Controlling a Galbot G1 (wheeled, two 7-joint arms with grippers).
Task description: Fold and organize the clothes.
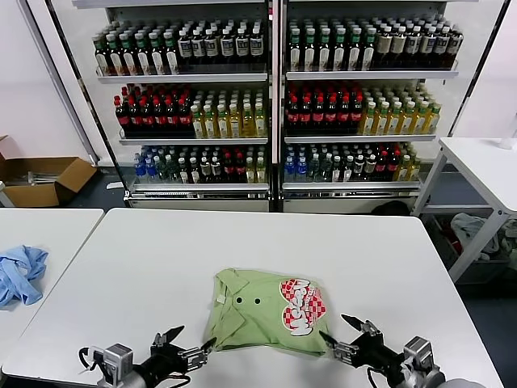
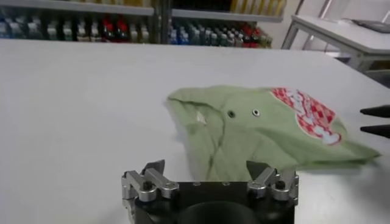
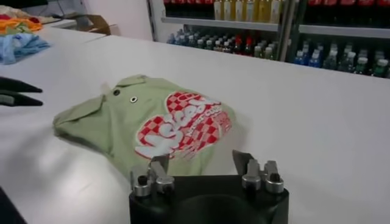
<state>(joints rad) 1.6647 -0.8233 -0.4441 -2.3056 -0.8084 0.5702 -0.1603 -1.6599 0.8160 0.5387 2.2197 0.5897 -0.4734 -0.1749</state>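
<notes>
Polo shirt (image 1: 266, 311) — light green, short-sleeved, two small dark buttons below the collar, red-and-white checkered print at the chest. Folded into a compact, slightly lumpy packet; collar toward 10 o'clock, print toward 3 o'clock in the head view. Lying on the white worktop (image 1: 242, 242), near its front edge, roughly centred between the two arms. Touched by neither end effector.

Handling, judged: light, soft, limp; likely to sag and come unfolded if lifted by one corner. Not fragile, not slippery on the matte surface, though folds look loose at the near hem. Best taken at two points together — the folded edges at 9 and 3 o'clock — or pinched through all layers at the thick near edge.

Left end effector (image 1: 184, 350) — at 7 o'clock of the shirt, low over the worktop, fingers spread wide, nothing between them, just beside the near left corner.

Right end effector (image 1: 349, 338) — at 5 o'clock of the shirt, fingers spread apart, empty, just off the near right corner.

Light blue cloth (image 1: 20, 275) — crumpled, on a separate worktop at 9 o'clock, well apart.

Bottle shelves (image 1: 275, 97) — at 12 o'clock, behind the worktop.
</notes>
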